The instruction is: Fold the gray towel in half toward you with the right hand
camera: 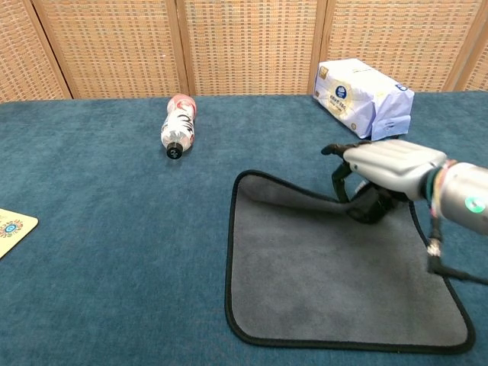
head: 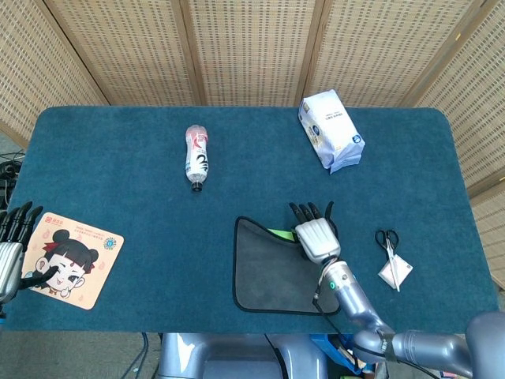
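The gray towel (head: 268, 264) (camera: 320, 274) with a black border lies on the blue table, right of centre. My right hand (head: 316, 230) (camera: 381, 174) grips the towel's far right corner and holds it lifted off the table, pulled toward the near side. The far edge curls up as a ridge in the chest view; the near part lies flat. A light green underside strip shows below the raised edge in the head view. My left hand (head: 11, 245) hovers above the left table edge with its fingers spread, holding nothing.
A plastic bottle (head: 196, 156) (camera: 178, 126) lies on its side at the back. A tissue pack (head: 331, 130) (camera: 363, 94) sits back right. Scissors (head: 387, 243) and a small paper lie to the right. A cartoon coaster mat (head: 67, 258) lies front left.
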Controlling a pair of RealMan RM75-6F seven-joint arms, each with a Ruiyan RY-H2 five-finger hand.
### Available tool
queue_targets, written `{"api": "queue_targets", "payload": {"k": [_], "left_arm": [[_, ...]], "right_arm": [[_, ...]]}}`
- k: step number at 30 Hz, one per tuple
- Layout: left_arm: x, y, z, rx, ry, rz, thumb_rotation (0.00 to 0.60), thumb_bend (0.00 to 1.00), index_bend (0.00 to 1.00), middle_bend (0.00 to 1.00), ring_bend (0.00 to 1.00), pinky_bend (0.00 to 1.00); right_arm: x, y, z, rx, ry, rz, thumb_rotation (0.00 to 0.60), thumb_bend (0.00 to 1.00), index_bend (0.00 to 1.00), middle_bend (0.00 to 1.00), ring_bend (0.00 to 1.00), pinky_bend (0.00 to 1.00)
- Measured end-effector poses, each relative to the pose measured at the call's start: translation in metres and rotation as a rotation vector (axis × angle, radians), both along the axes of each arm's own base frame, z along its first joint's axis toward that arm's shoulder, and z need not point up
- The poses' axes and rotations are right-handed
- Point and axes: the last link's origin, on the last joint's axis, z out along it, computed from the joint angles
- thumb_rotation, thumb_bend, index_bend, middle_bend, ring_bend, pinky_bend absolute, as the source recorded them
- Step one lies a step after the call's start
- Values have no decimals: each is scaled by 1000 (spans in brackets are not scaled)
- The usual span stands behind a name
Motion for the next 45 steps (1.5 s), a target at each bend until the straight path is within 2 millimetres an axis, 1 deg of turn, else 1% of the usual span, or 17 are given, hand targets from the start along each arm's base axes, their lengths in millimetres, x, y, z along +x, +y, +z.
{"api": "queue_targets", "payload": {"k": [7, 16, 21, 30, 36, 45], "left_arm": [[4, -7, 3, 5, -10, -29, 600, 165, 0, 0, 0, 0], [7, -13, 4, 5, -14, -50, 600, 165, 0, 0, 0, 0], [7, -13, 6, 11, -18, -52, 600, 166, 0, 0, 0, 0], [7, -14, 6, 11, -20, -55, 600, 165, 0, 0, 0, 0], [7, -14, 6, 10, -20, -56, 600, 165, 0, 0, 0, 0], [7, -14, 5, 10, -16, -53, 600, 166, 0, 0, 0, 0]], "right_arm": [[-13, 34, 2, 39, -12, 13, 600, 530, 580, 0, 0, 0], [-27, 61, 0, 68, 6, 39, 600, 531, 579, 0, 0, 0], [-30, 74, -2, 83, -13, 31, 600, 530, 580, 0, 0, 0], [-36, 90, -3, 97, -16, 37, 600, 533, 580, 0, 0, 0], [-36, 96, -4, 118, 4, 62, 600, 536, 580, 0, 0, 0], [-41, 105, -1, 147, 16, 75, 600, 536, 580, 0, 0, 0]]}}
